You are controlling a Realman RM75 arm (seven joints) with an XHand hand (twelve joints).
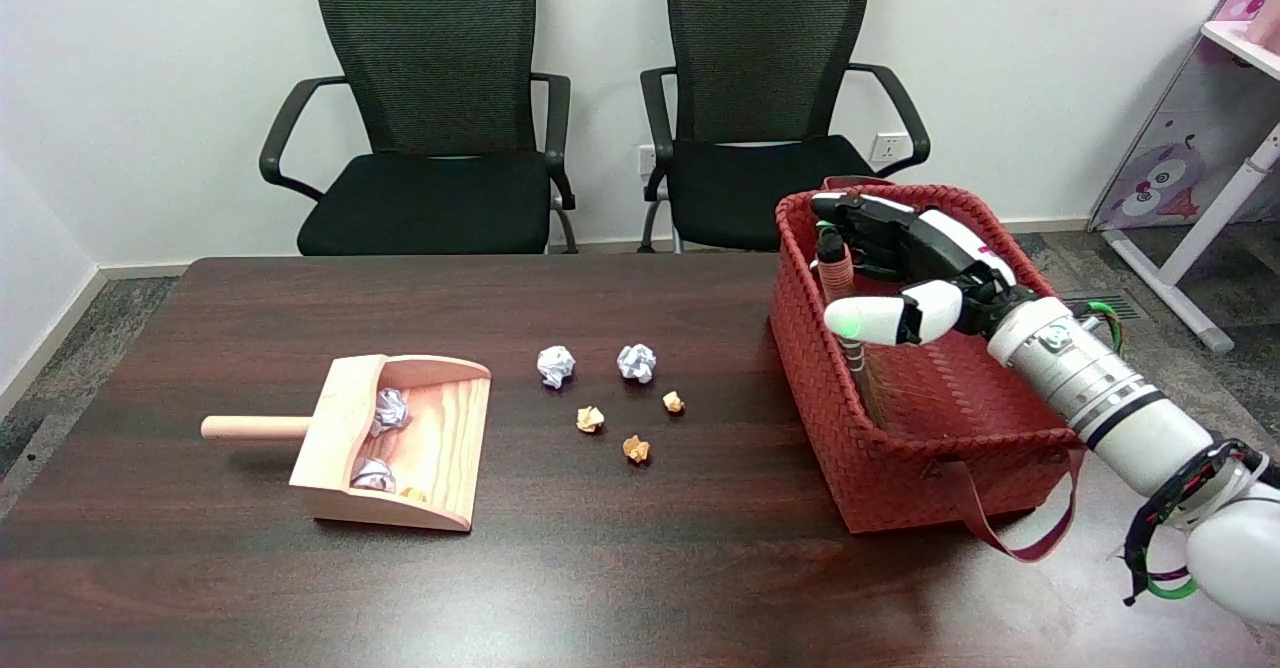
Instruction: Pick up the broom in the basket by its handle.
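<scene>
Upright in red basket (900,488), broom (838,273) handle between open hand (905,268) fingers

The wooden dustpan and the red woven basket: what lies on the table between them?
In the head view, two crumpled white paper balls and three small orange paper scraps lie on the dark table between dustpan and basket.

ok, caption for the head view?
Right hand reaches into red basket, fingers around the broom handle.
</scene>
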